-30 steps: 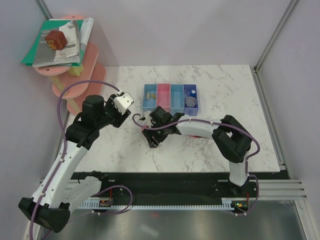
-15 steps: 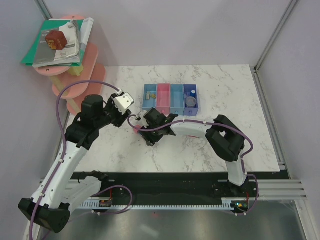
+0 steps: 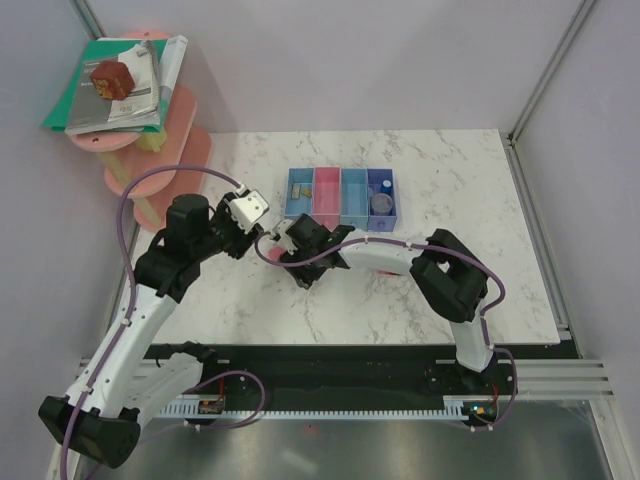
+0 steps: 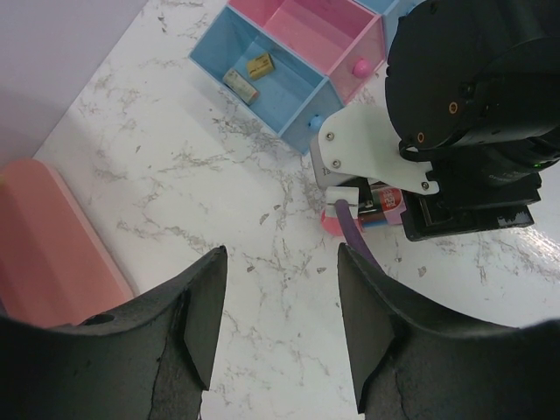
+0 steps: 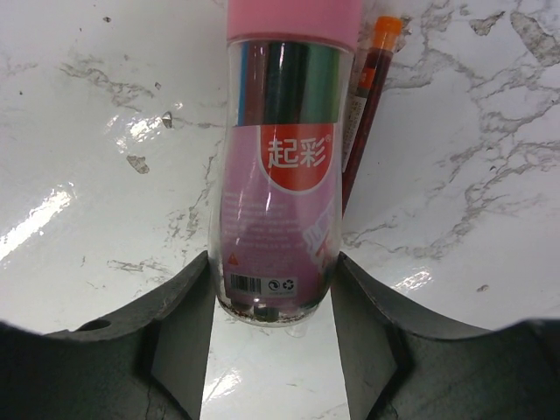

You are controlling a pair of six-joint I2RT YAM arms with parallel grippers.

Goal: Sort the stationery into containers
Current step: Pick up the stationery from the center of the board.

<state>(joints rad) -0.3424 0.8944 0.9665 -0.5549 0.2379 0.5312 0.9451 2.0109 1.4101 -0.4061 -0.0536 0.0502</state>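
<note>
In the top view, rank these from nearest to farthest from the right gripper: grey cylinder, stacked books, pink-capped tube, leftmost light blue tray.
1. pink-capped tube: between the right gripper fingers.
2. leftmost light blue tray: just beyond, at the row's left end.
3. grey cylinder: in the darker blue tray, at the row's right end.
4. stacked books: on the pink shelf, far left corner.

Left arm (image 3: 125, 335) and right arm (image 3: 385, 257) alike, white shells between bulky black joints, purple cable (image 3: 150, 178) looping along each, white plate (image 4: 367, 149) with small screws at each wrist, matte black fingers (image 5: 179, 341)
</note>
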